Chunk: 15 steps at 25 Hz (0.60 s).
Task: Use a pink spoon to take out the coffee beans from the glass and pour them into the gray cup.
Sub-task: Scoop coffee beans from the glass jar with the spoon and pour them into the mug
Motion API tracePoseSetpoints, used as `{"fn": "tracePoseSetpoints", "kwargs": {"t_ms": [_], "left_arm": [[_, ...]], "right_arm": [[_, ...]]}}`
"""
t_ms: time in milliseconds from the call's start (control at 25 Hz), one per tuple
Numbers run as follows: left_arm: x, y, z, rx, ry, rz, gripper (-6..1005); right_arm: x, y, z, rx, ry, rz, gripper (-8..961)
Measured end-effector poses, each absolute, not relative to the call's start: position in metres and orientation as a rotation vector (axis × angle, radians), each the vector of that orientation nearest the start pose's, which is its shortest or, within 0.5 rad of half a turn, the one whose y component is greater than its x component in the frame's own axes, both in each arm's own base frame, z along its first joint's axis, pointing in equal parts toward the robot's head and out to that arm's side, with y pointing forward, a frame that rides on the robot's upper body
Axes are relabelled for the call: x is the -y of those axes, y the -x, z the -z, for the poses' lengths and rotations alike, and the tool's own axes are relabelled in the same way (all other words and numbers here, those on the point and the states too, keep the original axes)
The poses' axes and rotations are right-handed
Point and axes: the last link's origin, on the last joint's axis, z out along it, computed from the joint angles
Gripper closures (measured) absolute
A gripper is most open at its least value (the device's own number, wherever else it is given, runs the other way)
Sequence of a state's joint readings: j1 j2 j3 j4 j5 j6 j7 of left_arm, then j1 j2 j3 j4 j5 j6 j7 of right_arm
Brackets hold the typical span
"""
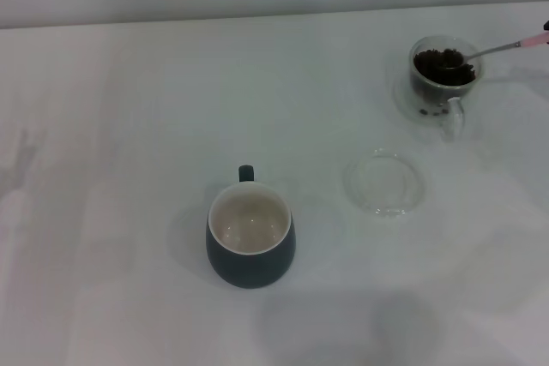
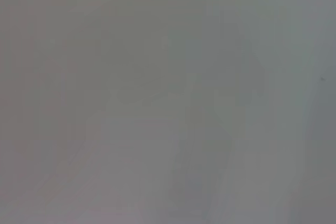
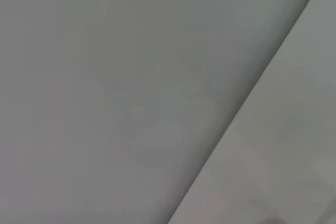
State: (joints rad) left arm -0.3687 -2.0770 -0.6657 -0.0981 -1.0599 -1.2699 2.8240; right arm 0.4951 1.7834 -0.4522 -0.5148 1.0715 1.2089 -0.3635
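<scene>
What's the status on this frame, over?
Neither end effector in view. Pink spoon bowl down in the coffee beans inside the glass. Gray cup empty. Clear saucer lies between the two.

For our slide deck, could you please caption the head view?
Pink spoon dips into the coffee beans in the glass; gray cup waits empty.

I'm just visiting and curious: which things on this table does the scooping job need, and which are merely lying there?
Needed:
- pink spoon, bowl in the glass
- coffee beans
- glass
- gray cup, empty

Lying about:
- clear glass saucer, between the two cups
</scene>
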Motion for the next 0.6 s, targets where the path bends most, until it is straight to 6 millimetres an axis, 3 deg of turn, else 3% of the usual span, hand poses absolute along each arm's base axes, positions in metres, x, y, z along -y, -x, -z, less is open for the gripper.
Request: {"fn": "tracePoseSetpoints", "kwargs": {"t_ms": [600], "left_arm": [[-0.3048, 0.3522, 0.0003, 0.668, 1.494, 0.791, 101]], "right_arm": [[-0.3571, -0.3728, -0.1493, -2.179, 1.299, -1.039, 743]]}}
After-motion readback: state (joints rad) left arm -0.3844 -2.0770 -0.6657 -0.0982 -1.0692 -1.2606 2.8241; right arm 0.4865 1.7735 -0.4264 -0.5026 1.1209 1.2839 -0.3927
